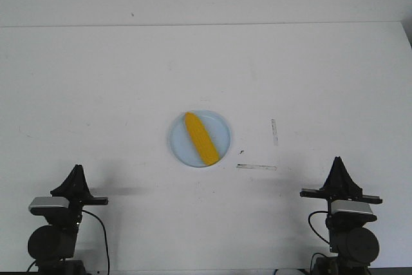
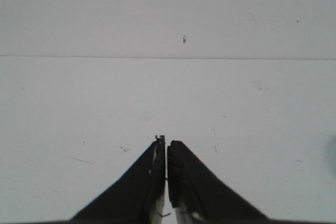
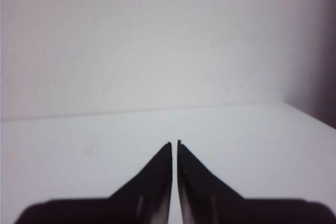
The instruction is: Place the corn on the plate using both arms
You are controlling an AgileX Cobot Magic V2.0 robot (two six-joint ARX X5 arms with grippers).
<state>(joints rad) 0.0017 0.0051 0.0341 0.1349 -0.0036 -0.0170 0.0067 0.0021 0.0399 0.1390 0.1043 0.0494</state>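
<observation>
At the near left corner of the white table [image 1: 96, 82], the left arm [image 1: 55, 236] is sitting low, its gripper [image 1: 76, 170] pointing away from the robot. In the left wrist view that gripper [image 2: 166, 145] is showing its two black fingers pressed together with only a thin slit between them, clenched on nothing, above bare table with a few small dark specks.

Toward the middle of the table, the plate [image 1: 220, 127] is lying flat, well apart from both arms. The corn [image 1: 199, 138] is resting on it, lying at a slant, running from the far left part of the plate to the near right part.

Just right of the plate, two thin strips of tape [image 1: 257, 167] are sticking to the table in an L-like corner.

At the near right corner, the right arm [image 1: 347, 236] is sitting the same way, its gripper [image 1: 337, 161] pointing forward. The right wrist view is showing this gripper [image 3: 175, 144] closed too, fingers nearly touching, grasping nothing.
</observation>
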